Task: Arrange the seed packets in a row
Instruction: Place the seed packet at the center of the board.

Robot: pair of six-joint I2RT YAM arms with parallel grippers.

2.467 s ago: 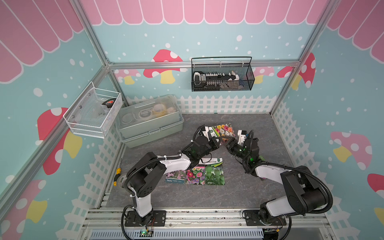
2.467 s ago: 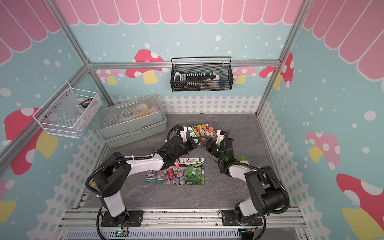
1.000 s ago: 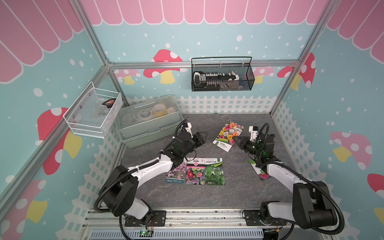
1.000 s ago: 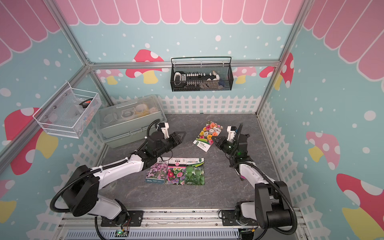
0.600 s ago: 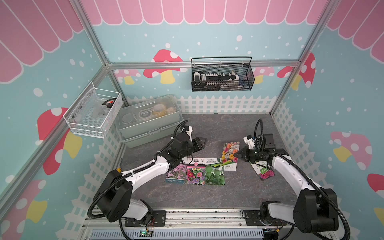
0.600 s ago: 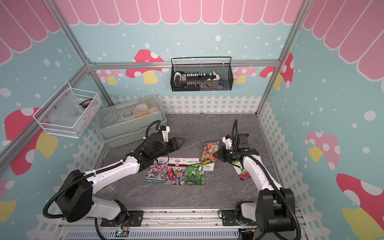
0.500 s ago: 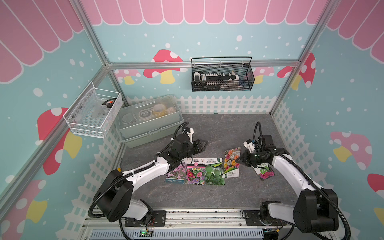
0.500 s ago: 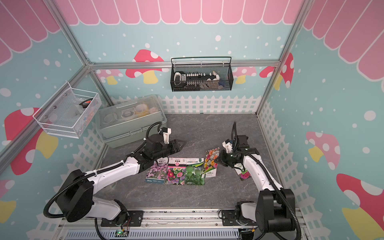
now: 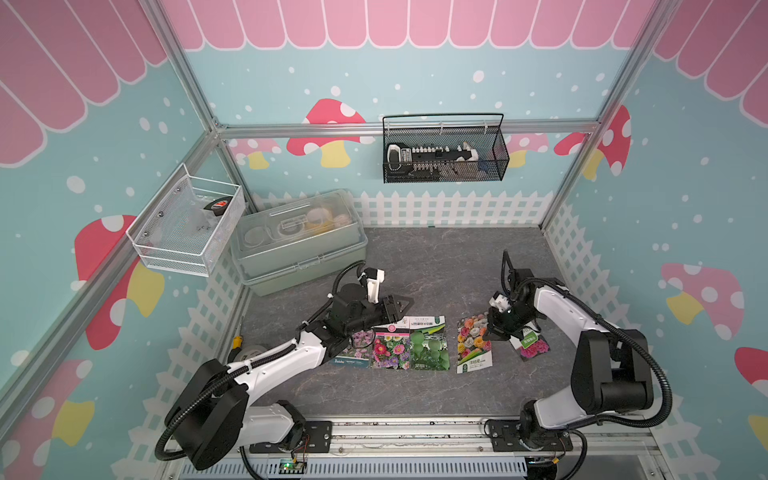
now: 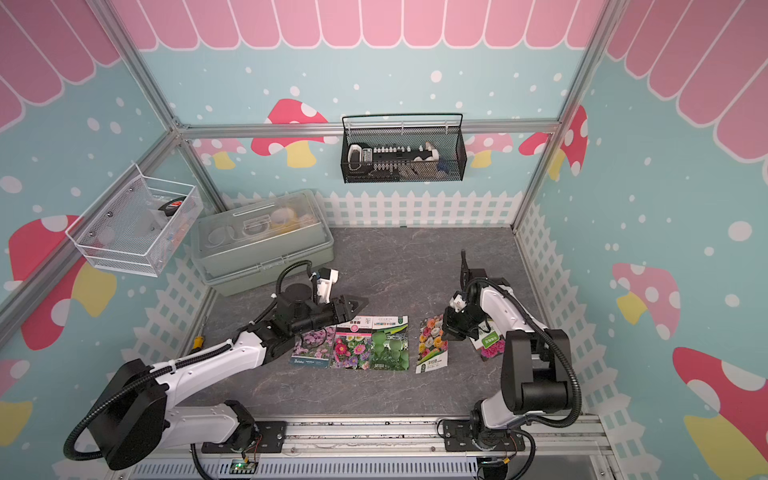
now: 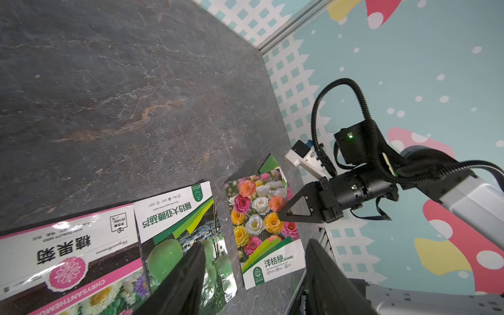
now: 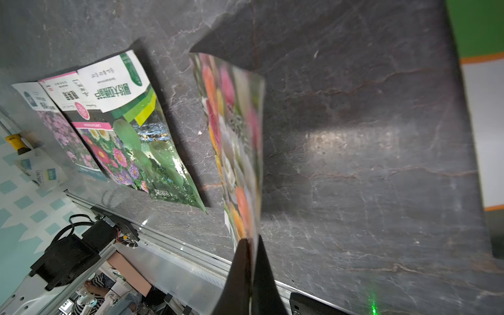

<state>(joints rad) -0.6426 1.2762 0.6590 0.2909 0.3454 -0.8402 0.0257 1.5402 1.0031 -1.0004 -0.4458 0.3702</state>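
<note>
Seed packets [image 9: 390, 347] lie three abreast at the near middle, with the rose packet [image 9: 471, 347] just right of them pinched in the clenched right gripper [image 9: 491, 334], a fifth packet [image 9: 533, 349] farther right unplaced, and the left gripper [image 9: 400, 305] parted, empty.

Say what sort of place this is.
Probably a robot test cell dressed up as a toy garden stall. An aluminium frame holds mushroom-print walls, a white picket fence runs along the base, and two arms work over seed packets on a slate-look table.
</note>
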